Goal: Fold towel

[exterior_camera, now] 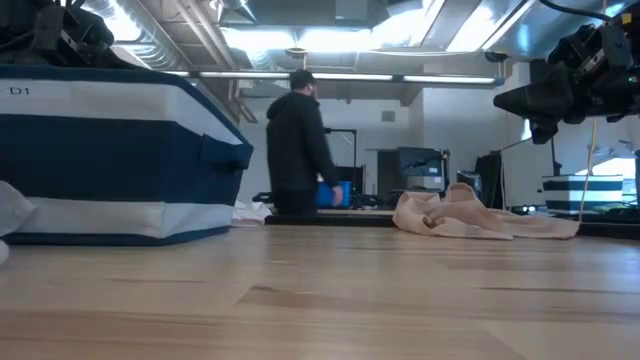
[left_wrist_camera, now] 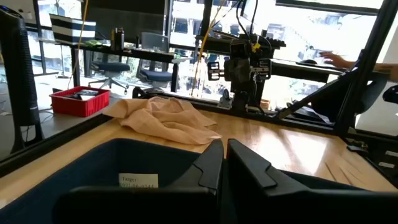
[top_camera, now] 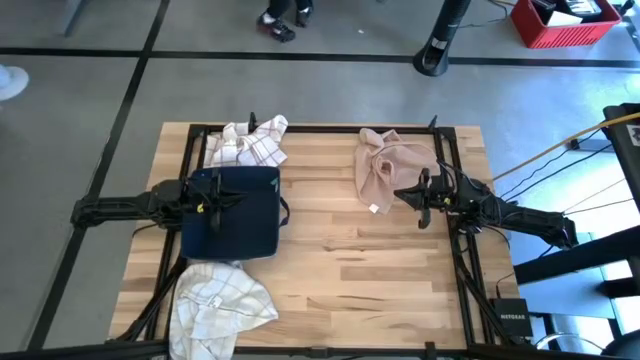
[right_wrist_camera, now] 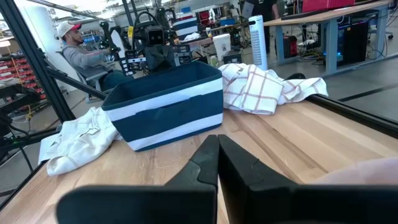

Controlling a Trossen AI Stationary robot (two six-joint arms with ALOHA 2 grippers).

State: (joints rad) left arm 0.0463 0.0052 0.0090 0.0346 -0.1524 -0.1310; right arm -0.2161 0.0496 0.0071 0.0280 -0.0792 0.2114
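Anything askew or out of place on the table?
Nothing damaged or spilled. All three towels lie crumpled: the beige towel beside the right claw, a checked towel behind the navy bin, a white towel overhanging the table's near edge.

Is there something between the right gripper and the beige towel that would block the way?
Nothing visible does. The right gripper, jaws shut, hangs above the beige towel's near edge with only air between them. The blue bin sits apart, under the left gripper.
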